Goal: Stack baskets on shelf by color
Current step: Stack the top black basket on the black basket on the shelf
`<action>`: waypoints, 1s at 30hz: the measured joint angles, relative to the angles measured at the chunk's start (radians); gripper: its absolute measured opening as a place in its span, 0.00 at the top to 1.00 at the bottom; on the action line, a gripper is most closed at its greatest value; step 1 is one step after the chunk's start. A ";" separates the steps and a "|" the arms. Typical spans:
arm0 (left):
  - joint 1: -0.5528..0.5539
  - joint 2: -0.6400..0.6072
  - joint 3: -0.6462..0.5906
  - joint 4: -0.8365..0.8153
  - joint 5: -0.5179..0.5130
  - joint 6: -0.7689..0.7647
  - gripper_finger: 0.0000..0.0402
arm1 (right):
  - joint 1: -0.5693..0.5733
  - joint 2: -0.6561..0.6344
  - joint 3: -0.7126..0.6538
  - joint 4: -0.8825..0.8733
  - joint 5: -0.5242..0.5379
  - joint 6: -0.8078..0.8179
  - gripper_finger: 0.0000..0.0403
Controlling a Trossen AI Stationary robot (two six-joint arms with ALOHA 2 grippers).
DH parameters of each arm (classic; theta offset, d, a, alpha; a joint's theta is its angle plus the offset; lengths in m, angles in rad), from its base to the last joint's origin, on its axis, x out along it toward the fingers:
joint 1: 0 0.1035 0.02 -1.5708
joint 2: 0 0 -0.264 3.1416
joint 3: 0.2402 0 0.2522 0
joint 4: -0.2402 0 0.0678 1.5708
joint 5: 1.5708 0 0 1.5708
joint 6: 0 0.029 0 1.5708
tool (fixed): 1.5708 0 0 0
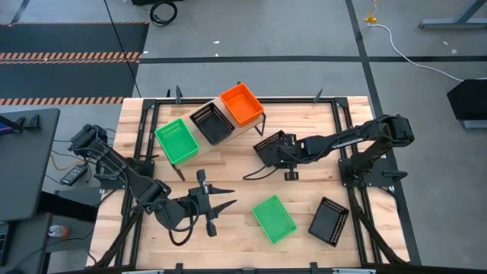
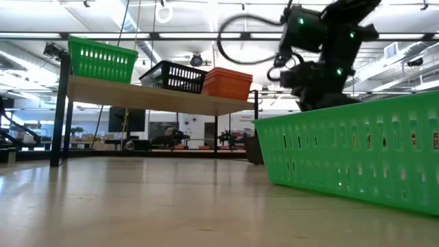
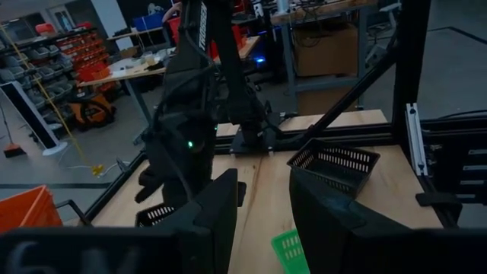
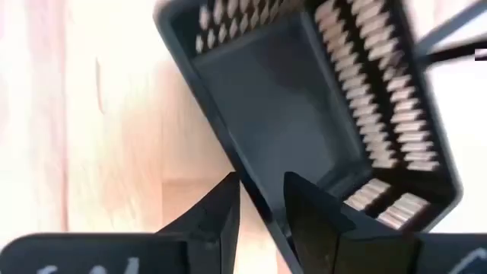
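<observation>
The shelf at the table's far side carries a green basket, a black basket and an orange basket, each standing on its base. Just right of the shelf lies another black basket, with my right gripper shut on its wall. A second green basket and a third black one lie on the table near the front right. My left gripper hangs open above the front left, holding nothing. My right gripper has one long wall of the black basket between its two fingers, one finger inside the basket and one outside. The fingers come steeply from above, across the rim. In the high view the basket seems to rest on the table.
The shelf's black legs stand on the slatted tabletop. A black frame borders the table, and the arm bases sit at the left and right. Bare wood lies between the two grippers.
</observation>
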 joint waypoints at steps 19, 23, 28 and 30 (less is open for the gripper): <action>0.220 0.147 0.000 -0.096 0.083 -0.019 0.67 | 0.201 -0.297 0.123 -0.157 -0.111 0.369 0.72; 0.333 0.225 -0.001 -0.098 0.136 0.057 0.64 | 0.278 -0.331 0.123 -0.185 -0.176 0.429 0.72; 0.439 0.263 0.000 -0.122 0.335 0.181 0.57 | 0.368 -0.361 0.123 -0.196 -0.184 0.459 0.72; 0.466 0.263 0.000 -0.156 0.380 0.234 0.54 | 0.401 -0.368 0.123 -0.201 -0.173 0.475 0.72</action>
